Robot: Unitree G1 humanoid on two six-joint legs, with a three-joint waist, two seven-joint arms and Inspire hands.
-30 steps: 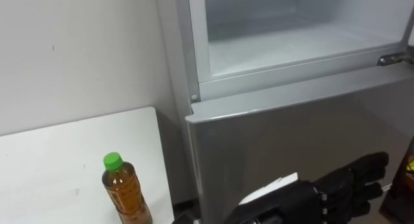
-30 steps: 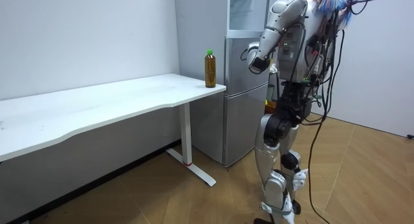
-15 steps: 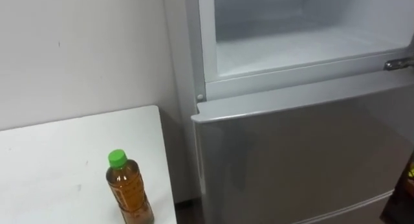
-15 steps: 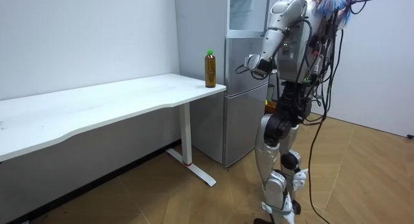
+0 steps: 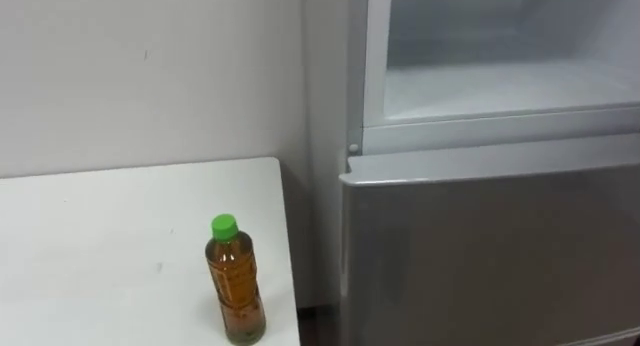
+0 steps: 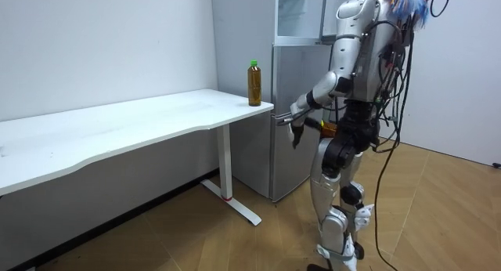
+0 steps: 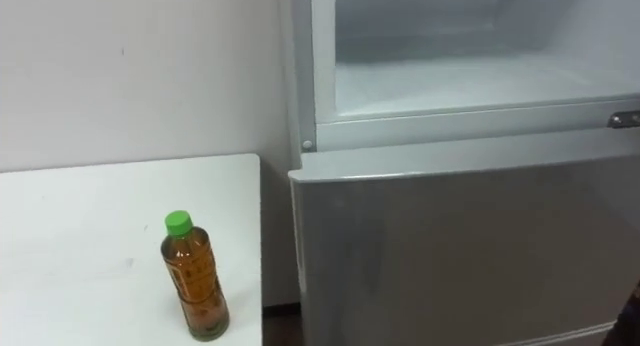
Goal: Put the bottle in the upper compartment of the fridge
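Upright bottle (image 5: 237,286) on table (image 5: 100,236) corner, green cap (image 5: 224,225) up; left robot hand (image 6: 295,127) loose-fingered, empty, before fridge (image 5: 480,246)

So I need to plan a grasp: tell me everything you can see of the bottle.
The bottle looks like clear plastic, nearly full of amber-brown liquid, with a green cap screwed on. It stands upright near the edge of the white table, at the corner beside the fridge. Only the table touches it; nothing holds it.
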